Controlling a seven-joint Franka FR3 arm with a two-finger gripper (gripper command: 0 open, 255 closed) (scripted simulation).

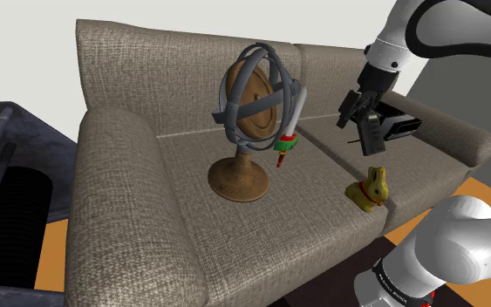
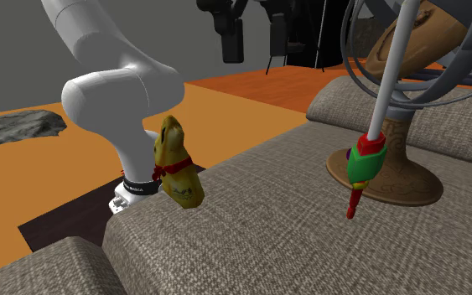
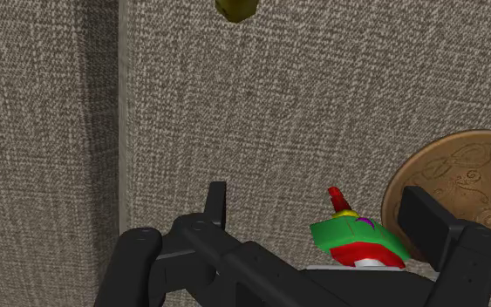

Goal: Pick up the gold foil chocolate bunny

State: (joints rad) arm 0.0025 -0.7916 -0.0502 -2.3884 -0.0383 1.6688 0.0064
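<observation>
Closest to you are the gripper's [image 3: 315,194] two black fingers [image 3: 216,202], spread wide and clasping nothing. The green and red end of a stick [image 3: 357,240] shows between them, and neither finger touches it. The gripper hangs above the seat of the sofa [image 1: 121,201], near the seam between its two seat cushions.

Read the shoulder view from its left and you have one of each thing. First is one ring ornament [image 1: 254,105], with grey hoops around a brown disc on a round brown foot. It stands in the middle of the cushion on that view's left. Next is the one white stick, slanting down from the hoops with its coloured end pointing at the seat. Then comes one bunny [image 1: 370,187], your target. It is shiny gold and sits upright with its ears raised and a red ribbon round its neck. You'll find it at the front edge of that same cushion, just beside the seam. It is well apart from the ornament's foot, and the gripper is above it and further back over the seat.
</observation>
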